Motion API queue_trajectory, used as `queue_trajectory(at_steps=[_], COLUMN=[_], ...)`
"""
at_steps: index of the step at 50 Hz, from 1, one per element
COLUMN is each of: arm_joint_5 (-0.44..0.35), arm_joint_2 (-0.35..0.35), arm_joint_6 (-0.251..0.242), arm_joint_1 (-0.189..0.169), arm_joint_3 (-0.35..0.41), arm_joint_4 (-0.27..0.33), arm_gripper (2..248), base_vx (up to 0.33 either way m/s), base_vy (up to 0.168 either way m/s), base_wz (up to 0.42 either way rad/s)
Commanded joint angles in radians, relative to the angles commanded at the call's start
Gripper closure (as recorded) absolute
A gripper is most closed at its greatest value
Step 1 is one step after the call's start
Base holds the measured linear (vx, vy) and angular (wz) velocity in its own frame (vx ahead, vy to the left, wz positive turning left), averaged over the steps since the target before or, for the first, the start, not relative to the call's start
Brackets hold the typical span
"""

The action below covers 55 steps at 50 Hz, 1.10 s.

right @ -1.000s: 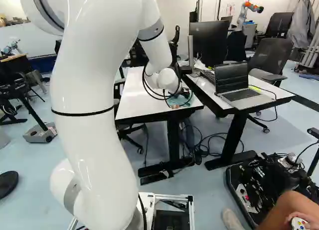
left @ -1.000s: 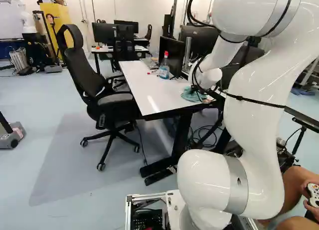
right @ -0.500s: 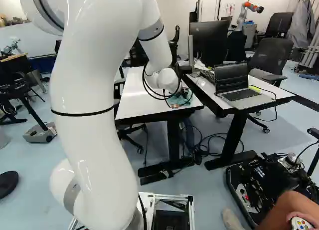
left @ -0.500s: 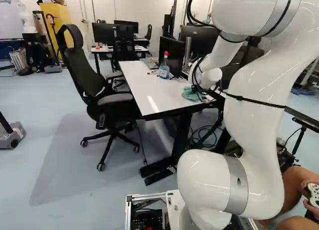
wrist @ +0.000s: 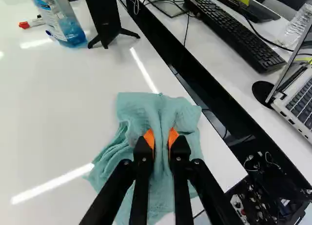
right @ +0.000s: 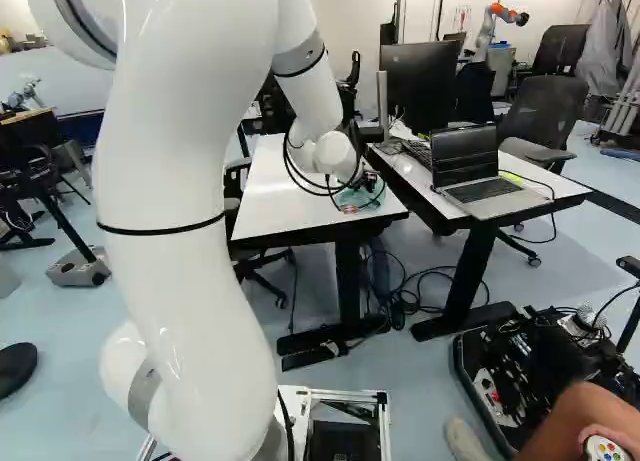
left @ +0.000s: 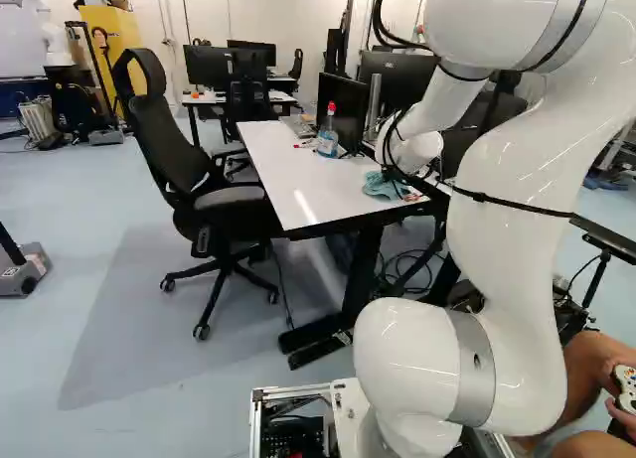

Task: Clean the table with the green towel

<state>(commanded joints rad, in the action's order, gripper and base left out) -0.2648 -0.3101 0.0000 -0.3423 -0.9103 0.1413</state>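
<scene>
My gripper (right: 368, 182) is at the near right corner of the white table (right: 275, 196), partly hidden by the wrist and cables. The wrist view shows the gripper (wrist: 161, 139) with its orange pads pressed on a raised fold of the green towel (wrist: 139, 108) from both sides. Around the fingers the cloth lies crumpled on the tabletop, spreading to either side and back beneath them. In the left base view the towel (left: 376, 187) shows beside the wrist.
A blue spray bottle (left: 328, 135) and a red-capped marker (wrist: 31, 23) lie farther along the table, near a monitor stand (wrist: 105, 20). Across a dark gap, a second table carries a keyboard (wrist: 239, 32) and a laptop (right: 480, 181). An office chair (left: 224, 200) stands at the left.
The wrist has shifted slightly, toward the left in the right base view. The towel's visible edge has changed shape a little beside it. The base has not moved.
</scene>
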Motion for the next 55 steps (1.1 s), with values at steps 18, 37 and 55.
queue_trajectory(at_steps=[18, 37, 55], arm_joint_5=[0.02, 0.062, 0.132], arm_joint_2=[0.009, 0.027, 0.058], arm_joint_6=[0.0, 0.0, 0.0], arm_joint_1=[0.031, 0.081, 0.128], arm_joint_3=[-0.036, -0.062, -0.071], arm_joint_4=[0.0, 0.0, 0.0], arm_gripper=[200, 200, 200], base_vx=[0.0, 0.0, 0.0], base_vy=[0.0, 0.0, 0.0], base_wz=[0.0, 0.0, 0.0])
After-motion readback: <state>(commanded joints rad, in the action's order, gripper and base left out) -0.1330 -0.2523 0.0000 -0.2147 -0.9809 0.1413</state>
